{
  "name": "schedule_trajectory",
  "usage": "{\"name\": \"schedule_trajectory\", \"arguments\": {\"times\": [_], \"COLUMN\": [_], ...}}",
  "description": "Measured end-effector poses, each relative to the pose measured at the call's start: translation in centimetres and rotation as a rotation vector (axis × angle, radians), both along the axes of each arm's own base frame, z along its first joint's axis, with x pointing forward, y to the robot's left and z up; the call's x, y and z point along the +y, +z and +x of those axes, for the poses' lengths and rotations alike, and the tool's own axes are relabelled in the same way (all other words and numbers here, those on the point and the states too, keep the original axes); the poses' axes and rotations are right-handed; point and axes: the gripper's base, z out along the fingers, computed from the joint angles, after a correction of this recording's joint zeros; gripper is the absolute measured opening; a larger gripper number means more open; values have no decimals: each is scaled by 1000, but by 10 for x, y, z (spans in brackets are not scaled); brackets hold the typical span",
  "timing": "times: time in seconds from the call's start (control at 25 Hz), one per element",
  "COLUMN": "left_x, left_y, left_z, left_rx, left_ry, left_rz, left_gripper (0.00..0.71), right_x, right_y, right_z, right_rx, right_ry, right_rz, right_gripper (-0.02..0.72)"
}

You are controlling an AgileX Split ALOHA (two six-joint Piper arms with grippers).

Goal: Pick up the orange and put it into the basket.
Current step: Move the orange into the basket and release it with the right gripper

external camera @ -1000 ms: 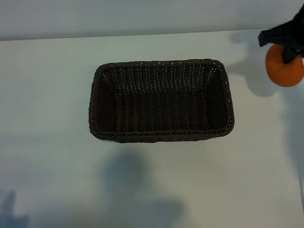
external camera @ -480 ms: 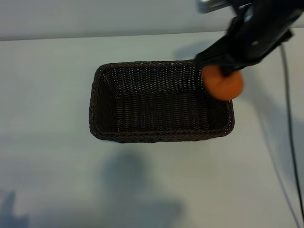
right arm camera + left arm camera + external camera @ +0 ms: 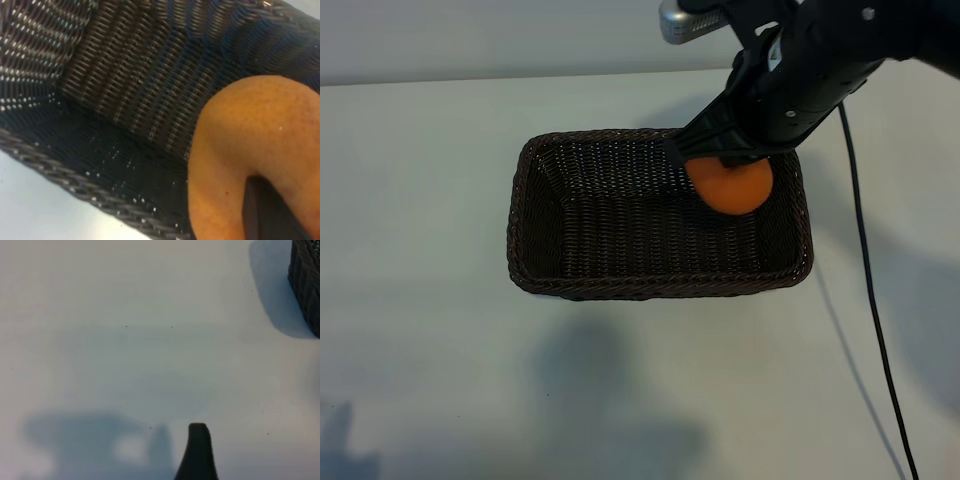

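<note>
Right end effector (image 3: 725,165) (gripping orange (image 3: 732,187)) above basket (image 3: 535,268)

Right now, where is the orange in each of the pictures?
Exterior view: the orange hangs in the right gripper, over the right part of the basket.
Left wrist view: no orange; only a bit of the basket's side shows.
Right wrist view: the orange fills the near corner, above the basket's weave.
Shared landmark: the basket.
</note>
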Motion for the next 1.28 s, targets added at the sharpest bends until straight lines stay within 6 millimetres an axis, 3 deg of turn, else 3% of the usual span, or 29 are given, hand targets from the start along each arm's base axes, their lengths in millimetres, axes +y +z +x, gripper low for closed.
{"name": "schedule_trajectory", "arguments": {"times": [0.28, 0.48, 0.68, 1.04, 1.12, 1.2, 1.28], "left_x": [0, 0, 0, 0, 0, 0, 0], "left_y": [0, 0, 0, 0, 0, 0, 0], "left_z": [0, 0, 0, 0, 0, 0, 0], "left_rx": [0, 0, 0, 0, 0, 0, 0], "left_ry": [0, 0, 0, 3, 0, 0, 0], "left_rz": [0, 0, 0, -5, 0, 0, 0], "left_gripper": [592, 592, 592, 592, 592, 592, 592], "right_x": [17, 27, 30, 31, 31, 31, 32], "right_y": [-57, -83, -110, -120, -118, -116, -112], "right_z": [31, 49, 55, 56, 57, 57, 57], "right_rx": [101, 143, 195, 214, 216, 229, 242], "right_ry": [4, 16, 22, 22, 22, 22, 23], "right_rz": [-57, -86, -115, -122, -123, -129, -133], "right_gripper": [83, 83, 83, 92, 138, 229, 387]}}
